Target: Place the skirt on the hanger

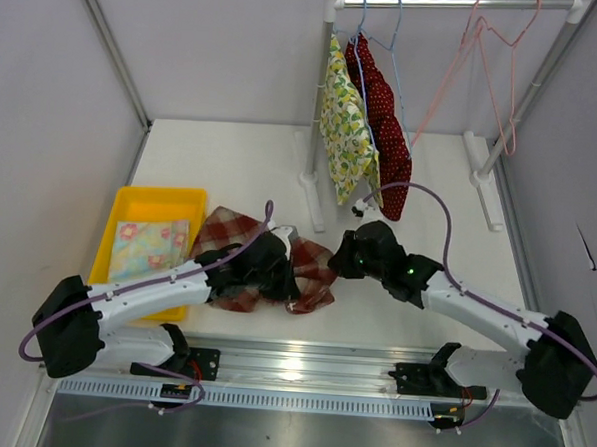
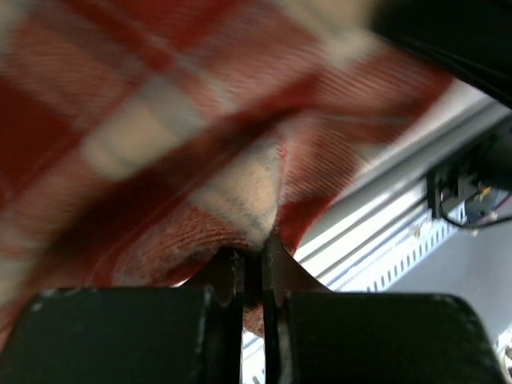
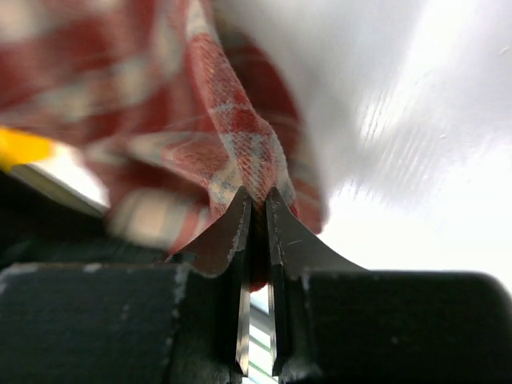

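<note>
**Both Grippers Pinching the Plaid Skirt**

Nearest the bases, the left gripper is clamping a fold of the red plaid skirt. The right gripper is pinching its opposite edge, probably so the cloth can be spread between them. The skirt is lying on the table beside the yellow tray. Farther back, a bare pink hanger is dangling from the rail.

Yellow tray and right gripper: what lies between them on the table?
In the top view, the red plaid skirt lies crumpled between the yellow tray and the right gripper, with the left gripper pinching it.
</note>
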Robot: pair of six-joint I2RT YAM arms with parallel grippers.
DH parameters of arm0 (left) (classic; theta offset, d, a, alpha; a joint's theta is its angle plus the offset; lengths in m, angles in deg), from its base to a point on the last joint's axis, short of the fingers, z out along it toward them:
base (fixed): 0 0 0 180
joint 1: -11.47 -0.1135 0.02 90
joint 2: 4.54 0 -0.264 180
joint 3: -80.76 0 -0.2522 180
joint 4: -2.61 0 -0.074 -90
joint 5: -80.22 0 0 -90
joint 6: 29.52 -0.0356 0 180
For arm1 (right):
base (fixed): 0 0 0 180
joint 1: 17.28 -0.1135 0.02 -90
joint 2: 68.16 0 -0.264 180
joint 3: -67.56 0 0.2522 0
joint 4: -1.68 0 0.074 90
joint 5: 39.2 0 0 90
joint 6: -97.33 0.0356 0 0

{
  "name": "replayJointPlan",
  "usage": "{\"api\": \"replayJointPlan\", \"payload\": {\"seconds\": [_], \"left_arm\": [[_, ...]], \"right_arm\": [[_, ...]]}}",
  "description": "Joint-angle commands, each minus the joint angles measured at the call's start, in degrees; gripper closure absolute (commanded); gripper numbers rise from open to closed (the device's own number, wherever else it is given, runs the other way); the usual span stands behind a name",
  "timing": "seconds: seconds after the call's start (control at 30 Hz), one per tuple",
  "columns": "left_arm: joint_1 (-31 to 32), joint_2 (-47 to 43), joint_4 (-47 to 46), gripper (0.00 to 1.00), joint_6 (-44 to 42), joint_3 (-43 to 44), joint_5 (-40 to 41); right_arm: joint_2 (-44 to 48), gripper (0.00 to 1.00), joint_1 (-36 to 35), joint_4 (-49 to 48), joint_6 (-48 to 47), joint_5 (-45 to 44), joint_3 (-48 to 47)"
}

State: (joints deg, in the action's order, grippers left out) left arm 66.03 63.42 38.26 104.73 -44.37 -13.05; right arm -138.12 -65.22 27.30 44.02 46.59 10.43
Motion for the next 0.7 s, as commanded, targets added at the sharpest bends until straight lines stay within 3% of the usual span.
{"api": "replayJointPlan", "payload": {"seconds": [0.0, 0.17, 0.27, 0.37, 0.4, 0.5, 0.67], "left_arm": [[-4.10, 1.46, -1.32, 0.99, -5.91, 4.67, -0.68], [-4.56, 9.36, -3.95, 0.94, -12.25, 13.99, -8.06], [-4.56, 11.39, -5.89, 0.84, -13.92, 17.77, -10.53], [-4.56, 11.40, -8.00, 0.66, -14.98, 19.80, -11.58], [-4.56, 10.71, -8.79, 0.55, -15.07, 19.63, -11.67], [-4.38, 8.25, -13.09, 0.45, -14.63, 17.53, -11.06], [-4.03, -2.12, -23.97, 0.38, -11.21, 4.91, -6.76]], "right_arm": [[7.00, 1.00, -0.22, 8.08, -1.35, -4.76, -4.87], [10.63, 1.00, -1.01, 14.50, -3.72, -8.26, -12.77], [10.37, 1.00, -1.54, 17.75, -6.44, -11.51, -19.80], [8.52, 1.00, -1.63, 20.83, -8.73, -13.19, -26.92], [8.00, 1.00, -1.63, 21.79, -9.09, -13.98, -28.50], [5.01, 1.00, -2.15, 23.29, -10.23, -15.30, -34.22], [0.70, 1.00, -3.03, 24.88, -11.99, -17.85, -41.42]]}}
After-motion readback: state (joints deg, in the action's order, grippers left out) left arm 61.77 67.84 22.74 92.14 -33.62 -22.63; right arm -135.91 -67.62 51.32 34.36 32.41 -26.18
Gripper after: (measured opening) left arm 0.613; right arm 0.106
